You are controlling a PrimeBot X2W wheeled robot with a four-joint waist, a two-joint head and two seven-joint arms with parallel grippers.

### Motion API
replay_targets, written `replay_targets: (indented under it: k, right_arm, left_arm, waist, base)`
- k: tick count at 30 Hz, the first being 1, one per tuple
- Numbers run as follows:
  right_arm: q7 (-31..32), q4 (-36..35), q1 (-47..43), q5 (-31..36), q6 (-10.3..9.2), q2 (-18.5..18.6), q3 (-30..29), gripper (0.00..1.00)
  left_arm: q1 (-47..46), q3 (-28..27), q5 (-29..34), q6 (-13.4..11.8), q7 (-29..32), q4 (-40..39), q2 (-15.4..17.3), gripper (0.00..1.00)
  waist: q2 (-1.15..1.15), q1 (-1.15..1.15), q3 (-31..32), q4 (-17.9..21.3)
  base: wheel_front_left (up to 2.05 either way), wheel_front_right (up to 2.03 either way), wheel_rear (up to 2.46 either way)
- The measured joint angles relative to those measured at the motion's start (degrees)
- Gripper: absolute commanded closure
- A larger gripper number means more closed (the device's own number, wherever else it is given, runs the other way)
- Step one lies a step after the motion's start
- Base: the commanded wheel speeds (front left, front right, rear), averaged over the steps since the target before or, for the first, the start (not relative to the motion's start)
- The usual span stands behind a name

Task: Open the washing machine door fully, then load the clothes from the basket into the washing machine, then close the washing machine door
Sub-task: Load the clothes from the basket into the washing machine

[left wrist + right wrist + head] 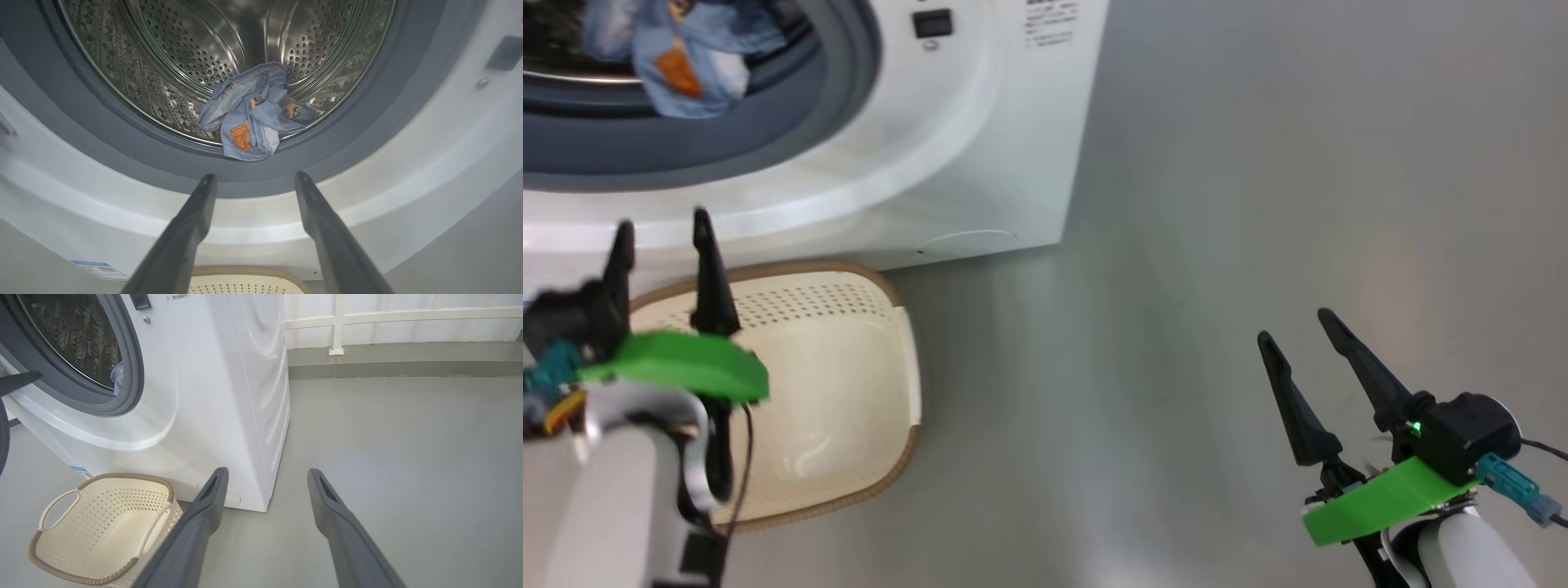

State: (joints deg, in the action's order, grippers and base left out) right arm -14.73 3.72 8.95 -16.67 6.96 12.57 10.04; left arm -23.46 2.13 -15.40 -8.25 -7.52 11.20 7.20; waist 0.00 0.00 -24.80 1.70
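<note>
Left end effector: You held it (662, 233) with both fingers spread and nothing between them, above the far end of the basket (907, 359) and aimed at the mouth of the washer (980, 122).
Reason for this pose: I judge that from there you could reach straight into the drum (184, 61).
Right end effector: It (1297, 327) was also spread wide and empty. It hung over bare floor, well apart from washer and basket. I think you parked it there to stay out of the way.
Clothes: The blue bundle with orange figures (253, 118) lay at the front of the drum, and its lower edge hung over the lip onto the grey gasket (122, 134).
Clothes against left end effector: They were straight ahead, on the line between the two fingers, past the tips and not touching. The gasket and the white front ring lay between.
Basket: It stood on the floor just before the washer, under the opening, and I saw no garment in it.
Door: The opening was uncovered. A dark curved edge (3, 441) at the far left of the right wrist view was probably part of your left end effector, not the door.
Stage: Loading seemed done and the closing was not yet done.
Risk: The hanging cloth could be caught by the door, so you might push it deeper first.
</note>
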Motion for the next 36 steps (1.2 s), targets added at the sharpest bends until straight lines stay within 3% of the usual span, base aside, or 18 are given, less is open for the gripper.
replay_targets:
  k: [12,22,36]
  right_arm:
    - [0.0,0.8,2.1,-0.7,0.0,-2.7,0.5,0.0]
    - [0.0,1.0,2.0,-1.0,0.0,-3.2,0.7,0.0]
    - [0.0,1.0,-1.3,-1.0,0.0,-1.6,0.9,0.0]
  left_arm:
    - [-20.7,-3.1,-0.2,-0.6,6.0,16.3,6.0,0.0]
    - [-32.2,-4.1,-2.5,0.0,7.5,32.9,6.7,0.0]
    - [-39.9,-3.0,-2.1,0.5,6.4,50.7,8.2,0.0]
  waist:
    - [0.0,0.0,-5.6,6.4]
    - [0.0,0.0,-8.6,10.0]
    - [0.0,0.0,-6.6,10.8]
  base:
    - [0.0,0.0,0.0]
    - [0.0,0.0,0.0]
    - [0.0,0.0,0.0]
